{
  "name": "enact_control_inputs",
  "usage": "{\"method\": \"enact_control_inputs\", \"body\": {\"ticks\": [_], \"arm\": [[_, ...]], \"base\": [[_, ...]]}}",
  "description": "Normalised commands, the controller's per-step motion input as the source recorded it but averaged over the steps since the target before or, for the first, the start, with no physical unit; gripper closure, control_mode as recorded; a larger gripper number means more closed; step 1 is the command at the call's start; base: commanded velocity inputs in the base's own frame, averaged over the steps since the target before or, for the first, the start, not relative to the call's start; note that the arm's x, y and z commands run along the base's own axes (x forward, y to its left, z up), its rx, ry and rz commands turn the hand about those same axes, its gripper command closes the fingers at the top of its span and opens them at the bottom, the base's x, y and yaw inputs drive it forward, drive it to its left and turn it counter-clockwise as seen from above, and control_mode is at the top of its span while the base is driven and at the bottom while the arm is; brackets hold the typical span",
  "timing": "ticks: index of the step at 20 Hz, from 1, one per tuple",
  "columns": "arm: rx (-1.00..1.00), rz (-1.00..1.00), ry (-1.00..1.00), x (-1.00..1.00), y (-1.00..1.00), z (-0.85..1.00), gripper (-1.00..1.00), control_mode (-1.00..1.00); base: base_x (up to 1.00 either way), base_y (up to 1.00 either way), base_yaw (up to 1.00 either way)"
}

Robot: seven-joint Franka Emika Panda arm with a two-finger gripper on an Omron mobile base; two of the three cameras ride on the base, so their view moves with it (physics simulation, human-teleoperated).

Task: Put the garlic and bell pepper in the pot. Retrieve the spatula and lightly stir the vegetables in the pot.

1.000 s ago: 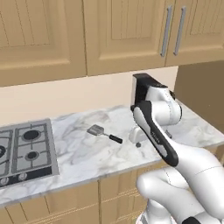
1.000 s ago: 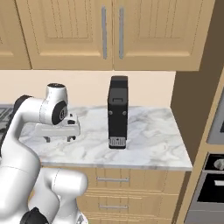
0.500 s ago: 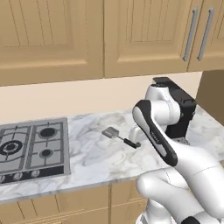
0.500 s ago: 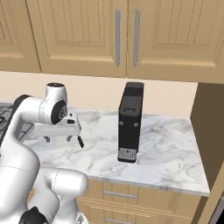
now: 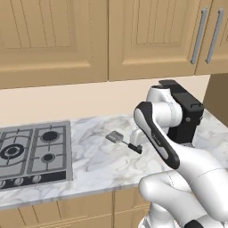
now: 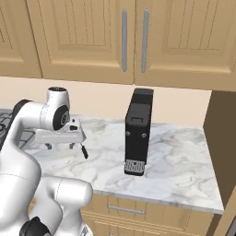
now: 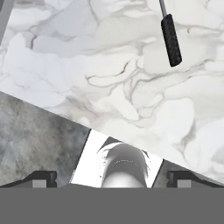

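The spatula [image 5: 117, 137] lies flat on the marble counter, grey head to the left and dark handle [image 5: 135, 148] pointing right. My gripper [image 5: 135, 140] hovers high up, away from the handle end, pointing down, open and empty. From the right base view the gripper [image 6: 59, 146] hangs left of the spatula's handle [image 6: 84, 151]. In the hand view the handle [image 7: 170, 39] lies at the upper right, well ahead of my gripper [image 7: 113, 178], whose tips stand wide apart. The pot, garlic, bell pepper and vegetables are out of view.
A grey gas stove [image 5: 33, 151] is set into the counter at the left. A tall black coffee machine [image 6: 138, 131] stands on the counter right of the arm, also seen behind my elbow [image 5: 186, 116]. Wooden cabinets hang above. Bare marble [image 6: 179, 161] stretches to the right.
The whole scene has slid rightward in both base views, so the base has driven left. The spatula lies as before, and the gripper has stayed open.
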Motion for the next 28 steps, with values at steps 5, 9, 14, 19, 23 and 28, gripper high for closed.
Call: {"method": "enact_control_inputs", "body": {"ticks": [5,9,14,19,23,28], "arm": [[0.0,0.0,0.0,0.0,0.0,0.0,-1.0,1.0],[0.0,0.0,0.0,0.0,0.0,0.0,-1.0,1.0],[0.0,0.0,0.0,0.0,0.0,0.0,-1.0,1.0],[0.0,0.0,0.0,0.0,0.0,0.0,-1.0,1.0],[0.0,0.0,0.04,0.08,0.02,0.0,-1.0,-1.0],[-0.01,0.0,0.09,0.41,0.0,-0.01,-1.0,-1.0]], "base": [[0.8,0.0,-0.05],[0.07,0.0,-0.01],[0.0,0.0,0.0],[0.0,0.0,0.0],[0.0,0.0,0.0],[0.0,0.0,0.0]]}}
